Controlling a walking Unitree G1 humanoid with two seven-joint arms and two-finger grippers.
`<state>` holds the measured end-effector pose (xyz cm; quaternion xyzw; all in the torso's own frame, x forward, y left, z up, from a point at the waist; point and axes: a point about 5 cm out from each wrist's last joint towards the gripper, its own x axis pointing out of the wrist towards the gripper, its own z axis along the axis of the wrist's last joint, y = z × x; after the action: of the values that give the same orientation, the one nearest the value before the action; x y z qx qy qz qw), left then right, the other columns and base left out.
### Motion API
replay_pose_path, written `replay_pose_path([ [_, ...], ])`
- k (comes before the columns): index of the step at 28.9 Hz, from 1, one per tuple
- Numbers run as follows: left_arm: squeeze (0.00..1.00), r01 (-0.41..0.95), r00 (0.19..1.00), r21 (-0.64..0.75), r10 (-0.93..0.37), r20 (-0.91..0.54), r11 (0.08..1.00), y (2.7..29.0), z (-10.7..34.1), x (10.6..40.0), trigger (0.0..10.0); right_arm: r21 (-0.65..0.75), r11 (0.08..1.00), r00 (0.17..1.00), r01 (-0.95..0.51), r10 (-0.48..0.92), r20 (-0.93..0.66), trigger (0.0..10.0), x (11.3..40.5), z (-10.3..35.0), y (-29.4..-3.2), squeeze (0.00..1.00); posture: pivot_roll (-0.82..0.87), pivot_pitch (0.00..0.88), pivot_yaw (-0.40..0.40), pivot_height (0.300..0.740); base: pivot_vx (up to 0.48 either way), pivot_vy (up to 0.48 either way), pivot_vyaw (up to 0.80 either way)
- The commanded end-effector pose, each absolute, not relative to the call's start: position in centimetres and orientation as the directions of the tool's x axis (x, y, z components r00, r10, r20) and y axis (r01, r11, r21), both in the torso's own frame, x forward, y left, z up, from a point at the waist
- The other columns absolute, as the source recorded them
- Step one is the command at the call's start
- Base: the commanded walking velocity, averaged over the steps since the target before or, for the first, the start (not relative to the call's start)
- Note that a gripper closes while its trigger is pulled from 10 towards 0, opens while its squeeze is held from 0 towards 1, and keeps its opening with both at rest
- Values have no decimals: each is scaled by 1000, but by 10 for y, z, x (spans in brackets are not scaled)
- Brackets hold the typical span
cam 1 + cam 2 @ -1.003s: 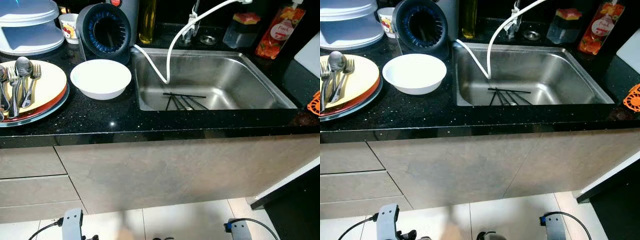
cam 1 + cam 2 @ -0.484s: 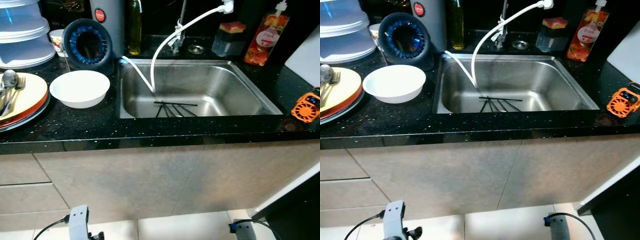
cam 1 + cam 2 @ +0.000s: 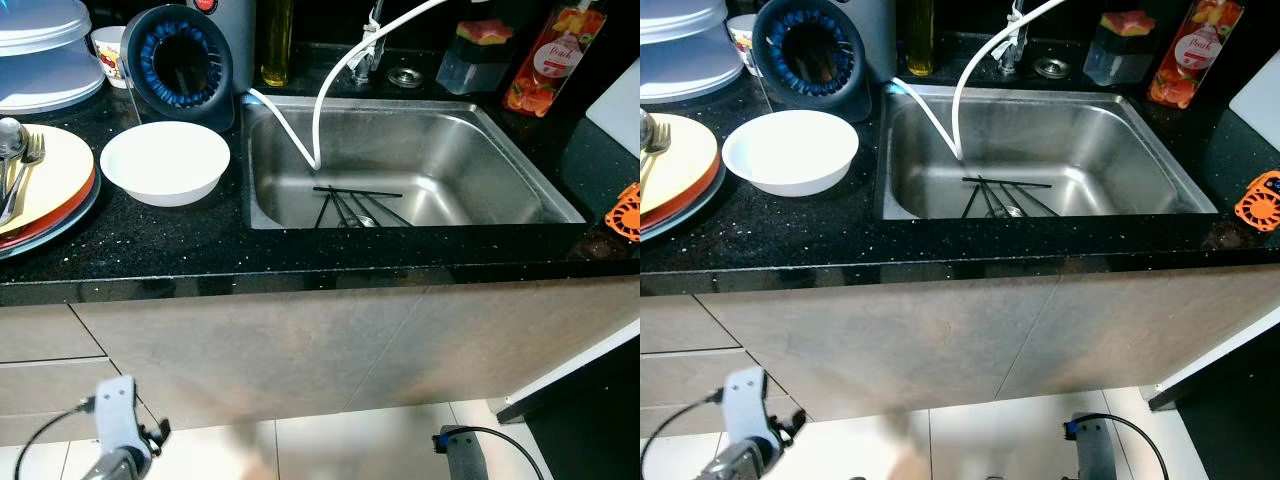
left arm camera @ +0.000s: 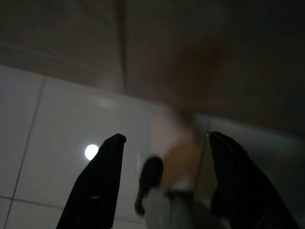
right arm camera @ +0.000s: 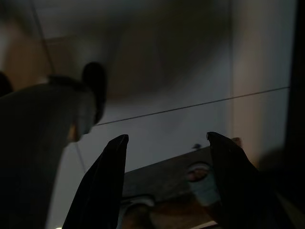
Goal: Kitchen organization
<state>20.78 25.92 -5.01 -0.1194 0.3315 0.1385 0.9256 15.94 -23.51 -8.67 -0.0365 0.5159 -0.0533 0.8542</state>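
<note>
A black stone counter holds a steel sink with several black chopsticks lying on its bottom and a white hose hanging into it. Left of the sink sit a white bowl and stacked plates with spoons and forks on top. Both arms hang low in front of the cabinet, the left wrist and the right wrist near the floor. My left gripper and right gripper are open and hold nothing, pointing at floor tiles.
Behind the bowl stands a round black appliance, with a white lidded container and a cup to its left. An oil bottle, a sponge box and an orange soap bottle line the back. An orange gadget lies far right.
The head camera has shifted, so the counter sits differently in the picture. The left wrist has swung a little outward and up. Nothing on the counter has moved.
</note>
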Motion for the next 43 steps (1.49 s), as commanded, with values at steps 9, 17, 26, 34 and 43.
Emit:
replay_pose_path([
  [9,0,-509,720,-190,294,-628,839,266,-52,198,10000,-147,989,500,28,-141,-854,10000,178,-75,-247,0,143,95,-79,740,0,0,0],
  [17,0,407,755,-356,-530,-387,841,181,-32,208,10000,-164,986,499,-35,-125,-858,10000,181,-73,-250,0,165,113,-89,740,0,0,0],
  [26,0,849,319,-358,-917,-241,389,150,21,193,10000,-161,987,496,-26,-127,-859,10000,181,-72,-254,0,148,109,-81,740,0,0,0],
  [34,0,959,10,-283,-1000,-8,12,136,103,191,10000,-139,990,484,-7,-118,-867,10000,174,-75,-252,0,126,99,-70,740,0,0,0],
  [43,0,998,57,-25,-997,54,56,132,169,208,10000,-139,990,478,-2,-121,-870,10000,172,-76,-253,0,132,104,-64,740,0,0,0],
])
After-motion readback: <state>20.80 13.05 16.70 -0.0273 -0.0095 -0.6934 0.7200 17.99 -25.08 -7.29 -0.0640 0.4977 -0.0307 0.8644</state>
